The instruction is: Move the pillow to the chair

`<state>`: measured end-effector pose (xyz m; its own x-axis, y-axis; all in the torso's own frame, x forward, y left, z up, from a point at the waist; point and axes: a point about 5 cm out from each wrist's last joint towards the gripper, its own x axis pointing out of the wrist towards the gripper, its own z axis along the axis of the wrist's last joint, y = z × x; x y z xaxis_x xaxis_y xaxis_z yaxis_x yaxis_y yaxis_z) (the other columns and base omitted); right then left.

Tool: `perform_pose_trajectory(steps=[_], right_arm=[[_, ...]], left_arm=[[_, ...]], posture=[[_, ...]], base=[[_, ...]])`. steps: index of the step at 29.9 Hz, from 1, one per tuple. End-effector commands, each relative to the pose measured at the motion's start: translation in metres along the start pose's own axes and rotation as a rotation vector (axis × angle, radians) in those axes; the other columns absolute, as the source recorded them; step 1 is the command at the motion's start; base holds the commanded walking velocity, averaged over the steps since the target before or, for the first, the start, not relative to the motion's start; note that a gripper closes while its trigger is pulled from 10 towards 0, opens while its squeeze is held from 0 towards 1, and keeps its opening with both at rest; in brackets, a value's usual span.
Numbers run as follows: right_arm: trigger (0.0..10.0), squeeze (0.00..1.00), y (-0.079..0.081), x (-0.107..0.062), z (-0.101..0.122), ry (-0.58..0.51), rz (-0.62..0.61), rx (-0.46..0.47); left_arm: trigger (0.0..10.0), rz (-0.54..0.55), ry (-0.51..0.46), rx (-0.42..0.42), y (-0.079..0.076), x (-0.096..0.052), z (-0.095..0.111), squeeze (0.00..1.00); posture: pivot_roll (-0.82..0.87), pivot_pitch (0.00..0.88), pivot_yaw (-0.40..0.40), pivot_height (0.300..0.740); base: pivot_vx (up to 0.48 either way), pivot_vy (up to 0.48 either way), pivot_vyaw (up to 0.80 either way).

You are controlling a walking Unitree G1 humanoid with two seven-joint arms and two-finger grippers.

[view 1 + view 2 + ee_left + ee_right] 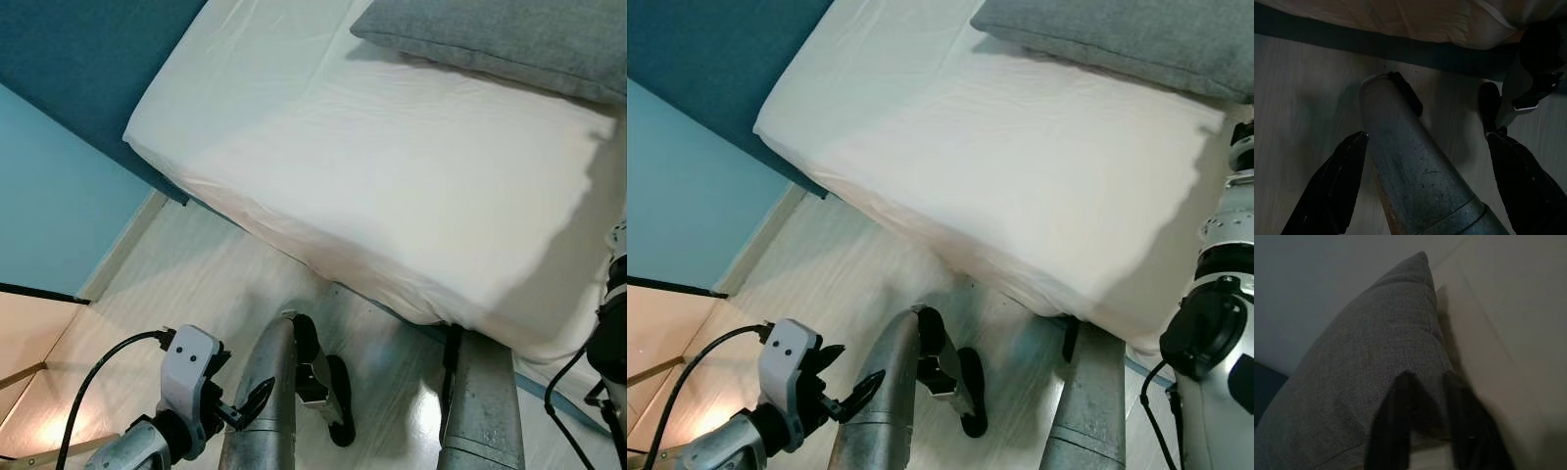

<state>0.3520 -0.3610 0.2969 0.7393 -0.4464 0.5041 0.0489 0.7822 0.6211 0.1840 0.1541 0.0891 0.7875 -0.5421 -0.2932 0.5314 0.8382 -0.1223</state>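
A grey pillow [509,39] lies at the far end of the white-sheeted bed [392,166]. My right arm [1225,294] rises along the bed's right side toward it. In the right wrist view the right gripper [1426,382] has its two black fingers close together over the near edge of the pillow [1376,347], with grey fabric between them. My left gripper [847,377] hangs low over the floor beside my left leg, open and holding nothing; the left wrist view shows its fingers [1332,186] spread on either side of that leg.
The bed's near edge overhangs the pale wood floor [196,284] right in front of my silver legs [265,392]. A dark blue headboard [88,59] and a light blue wall [49,196] close off the left. A wooden edge [20,343] shows at the lower left.
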Motion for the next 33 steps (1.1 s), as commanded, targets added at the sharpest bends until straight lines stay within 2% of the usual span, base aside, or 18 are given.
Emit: perform_pose_trajectory(steps=[1, 9, 14, 16, 18, 19, 26, 29, 33], right_arm=[[10.0, 1.0, -0.006, -0.006, -0.008, 0.013, -0.008, 0.023], [10.0, 1.0, -0.005, -0.005, -0.004, -0.011, -0.007, 0.028], [10.0, 1.0, -0.011, -0.006, 0.0, -0.026, -0.056, -0.024], [10.0, 1.0, -0.013, -0.006, 0.001, -0.033, -0.081, -0.019], [10.0, 1.0, -0.016, -0.007, -0.001, -0.026, -0.109, 0.024], [10.0, 0.0, -0.016, -0.008, -0.004, -0.013, -0.112, 0.045], [10.0, 0.0, -0.011, -0.011, -0.021, 0.039, -0.095, 0.154], [10.0, 0.0, -0.007, -0.011, -0.028, 0.059, -0.081, 0.262], [10.0, 0.0, -0.004, -0.011, -0.03, 0.068, -0.057, 0.299]], left_arm=[[10.0, 0.001, 0.063, -0.012, 0.0, -0.008, -0.011, 0.0], [10.0, 0.003, 0.065, -0.014, 0.0, -0.01, -0.011, 0.0], [10.0, 0.003, 0.068, -0.013, 0.0, -0.012, -0.01, 0.0], [10.0, 0.005, 0.069, -0.012, 0.0, -0.013, -0.01, 0.0], [10.0, 0.005, 0.07, -0.011, 0.001, -0.014, -0.009, 0.0], [10.0, 0.004, 0.071, -0.011, 0.001, -0.014, -0.009, 0.0], [10.0, 0.001, 0.076, -0.009, 0.0, -0.016, -0.009, 0.0], [10.0, 0.0, 0.074, -0.007, 0.0, -0.017, -0.007, 0.0], [10.0, 0.0, 0.075, -0.007, 0.0, -0.018, -0.006, 0.0]], posture=[[0.14, 0.671, 0.4, 0.576], [0.14, 0.675, 0.4, 0.576], [0.15, 0.679, 0.4, 0.576], [0.15, 0.678, 0.4, 0.576], [0.15, 0.678, 0.4, 0.576], [0.16, 0.679, 0.4, 0.576], [0.16, 0.679, 0.4, 0.576], [0.16, 0.683, 0.4, 0.576], [0.17, 0.686, 0.4, 0.576]], base=[[0.0, 0.0, 0.0], [0.0, 0.0, 0.0], [0.0, 0.0, 0.0], [0.0, 0.0, 0.0], [0.0, 0.0, 0.0], [0.0, 0.0, 0.0], [0.0, 0.0, 0.0], [0.0, 0.0, 0.0], [0.0, 0.0, 0.0]])
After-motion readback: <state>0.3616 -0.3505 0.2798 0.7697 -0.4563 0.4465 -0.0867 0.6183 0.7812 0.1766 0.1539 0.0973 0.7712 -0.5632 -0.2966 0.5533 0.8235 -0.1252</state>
